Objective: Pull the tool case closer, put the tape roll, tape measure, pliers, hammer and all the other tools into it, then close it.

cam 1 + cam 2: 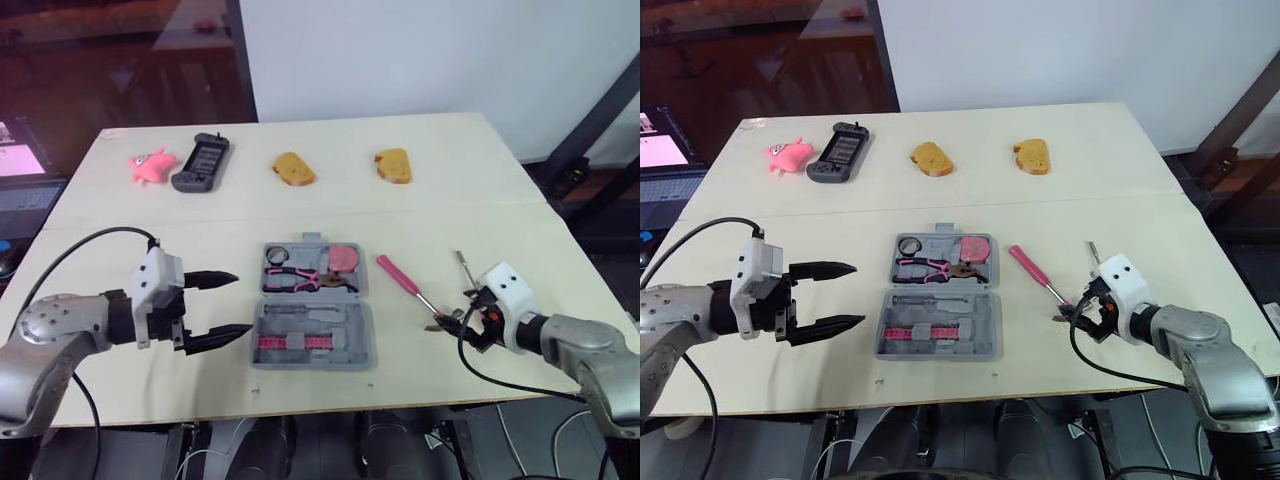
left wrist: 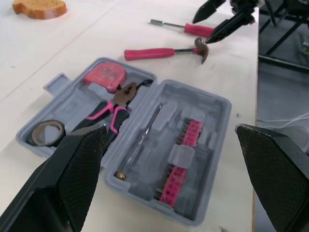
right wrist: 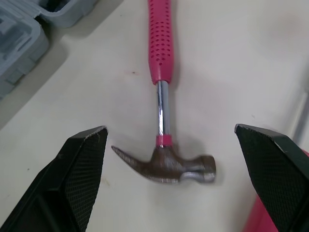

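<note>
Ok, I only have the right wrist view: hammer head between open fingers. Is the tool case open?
Observer: Yes, the tool case lies open, with pliers, tape measure and tape roll in its far half.
Operator: Anything else loose?
Observer: A screwdriver lies beside the hammer, to the right of the case.
Operator: And the left gripper?
Observer: The left gripper is open, hovering at the case's left side.

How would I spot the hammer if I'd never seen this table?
On the table, find the open grey tool case. On the robot's right of it lies the hammer, by the right gripper. Its dark claw head and thick pink grip distinguish it from the slimmer screwdriver.
</note>
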### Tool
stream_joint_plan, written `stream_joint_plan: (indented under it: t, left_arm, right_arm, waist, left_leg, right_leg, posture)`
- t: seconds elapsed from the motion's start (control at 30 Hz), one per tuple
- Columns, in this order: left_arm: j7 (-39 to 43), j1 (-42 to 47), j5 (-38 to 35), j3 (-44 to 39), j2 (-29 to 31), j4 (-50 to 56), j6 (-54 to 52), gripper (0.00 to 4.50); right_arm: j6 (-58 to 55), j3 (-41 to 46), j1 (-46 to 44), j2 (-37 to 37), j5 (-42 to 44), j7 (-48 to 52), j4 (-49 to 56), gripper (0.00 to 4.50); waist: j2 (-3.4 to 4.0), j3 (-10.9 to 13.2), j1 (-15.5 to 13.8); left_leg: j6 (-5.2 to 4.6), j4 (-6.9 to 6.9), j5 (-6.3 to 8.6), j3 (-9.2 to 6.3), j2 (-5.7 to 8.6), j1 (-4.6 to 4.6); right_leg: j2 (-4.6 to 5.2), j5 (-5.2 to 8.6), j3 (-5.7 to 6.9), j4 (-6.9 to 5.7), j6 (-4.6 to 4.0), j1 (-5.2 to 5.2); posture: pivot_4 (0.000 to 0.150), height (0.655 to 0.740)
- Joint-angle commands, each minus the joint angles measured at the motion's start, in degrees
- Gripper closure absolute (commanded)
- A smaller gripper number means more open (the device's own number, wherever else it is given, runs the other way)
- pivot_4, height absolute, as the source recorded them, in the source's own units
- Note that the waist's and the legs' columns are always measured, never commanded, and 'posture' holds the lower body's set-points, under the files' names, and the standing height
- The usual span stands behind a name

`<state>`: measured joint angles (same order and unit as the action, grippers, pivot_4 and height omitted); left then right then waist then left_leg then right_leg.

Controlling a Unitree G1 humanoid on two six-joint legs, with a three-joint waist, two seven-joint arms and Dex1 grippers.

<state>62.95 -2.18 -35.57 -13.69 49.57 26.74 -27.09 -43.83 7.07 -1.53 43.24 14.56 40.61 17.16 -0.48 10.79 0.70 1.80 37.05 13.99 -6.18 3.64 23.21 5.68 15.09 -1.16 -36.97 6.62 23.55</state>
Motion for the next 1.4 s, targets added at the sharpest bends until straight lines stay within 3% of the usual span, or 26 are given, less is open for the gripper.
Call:
stream_joint_plan:
  t: [0.03, 0.2, 0.33, 0.73, 0.83, 0.97, 1.23, 1.4]
  left_arm:
    - [-0.4, -1.6, 0.3, -1.5, 0.5, 3.8, 1.6, 0.0]
    - [-1.8, -3.4, -0.7, -3.2, -0.3, 6.5, 2.5, 0.0]
    - [-2.5, -4.0, -1.5, -4.3, -0.5, 7.4, 2.7, 0.0]
    - [-2.8, -4.6, -2.2, -5.1, -1.2, 7.5, 4.0, 0.0]
    - [-2.9, -4.4, -1.9, -4.8, -1.3, 7.2, 4.2, 0.0]
    - [-3.1, -4.7, -1.5, -4.8, -1.2, 6.9, 4.4, 0.0]
    - [-3.1, -6.4, -3.1, -7.5, -0.7, 5.0, 3.2, 0.0]
    - [-0.9, -9.5, 1.3, -8.4, 0.0, 0.8, 7.1, 0.0]
  right_arm:
    - [3.5, -2.2, -3.1, -0.9, -1.5, -0.5, -4.0, 0.05]
    - [5.1, -5.3, -6.9, -2.1, -2.9, -0.7, -10.0, 0.05]
    - [5.6, -6.8, -8.4, -1.9, -3.8, -0.6, -13.3, 1.81]
    - [5.8, -9.8, -9.5, -2.6, -5.3, -0.4, -14.2, 1.81]
    - [5.6, -10.6, -9.7, -3.0, -5.7, -0.7, -14.0, 2.7]
    - [3.5, -10.8, -9.1, -3.7, -5.0, -0.7, -12.5, 4.45]
    - [0.6, -8.6, -10.0, -2.6, -3.4, -0.5, -7.6, 4.45]
    - [0.2, -9.8, -12.8, 4.0, -3.1, 5.1, 0.2, 4.45]
  waist:
    - [0.0, 0.0, 0.0]
    - [0.0, 0.0, -0.1]
    - [0.0, 0.0, -0.1]
    - [0.0, 0.0, 0.0]
    - [0.0, 0.0, 0.0]
    - [-0.01, 0.0, 0.0]
    - [0.0, 0.0, 0.0]
    - [0.1, 0.1, 0.0]
  left_leg:
    - [0.0, 0.0, 0.0, -0.01, 0.0, 0.0]
    - [0.0, 0.0, 0.0, -0.03, -0.02, 0.0]
    - [0.01, 0.0, 0.0, -0.02, -0.01, 0.0]
    - [0.01, -0.01, 0.0, -0.03, -0.03, -0.02]
    - [0.01, -0.01, 0.0, -0.03, -0.04, -0.02]
    - [0.01, 0.0, 0.0, -0.03, -0.05, -0.03]
    - [0.01, -0.01, 0.0, -0.04, -0.05, -0.03]
    - [0.01, -0.02, 0.0, 0.02, -0.05, 0.01]
  right_leg:
    - [0.0, 0.0, 0.0, 0.01, 0.0, -0.01]
    - [-0.01, 0.01, 0.0, 0.0, -0.03, -0.01]
    - [-0.01, 0.01, 0.0, 0.01, -0.03, -0.02]
    - [-0.05, 0.01, 0.0, 0.0, -0.04, -0.02]
    - [-0.06, 0.01, 0.0, 0.0, -0.04, -0.02]
    - [-0.07, 0.01, 0.0, 0.0, -0.04, -0.03]
    - [-0.07, 0.01, 0.02, 0.01, -0.05, -0.04]
    - [-0.06, 0.01, -0.01, 0.02, -0.05, 0.03]
  posture:
    - [0.15, 0.74]
    - [0.15, 0.74]
    - [0.15, 0.74]
    - [0.15, 0.74]
    - [0.15, 0.74]
    - [0.15, 0.74]
    - [0.15, 0.74]
    - [0.15, 0.74]
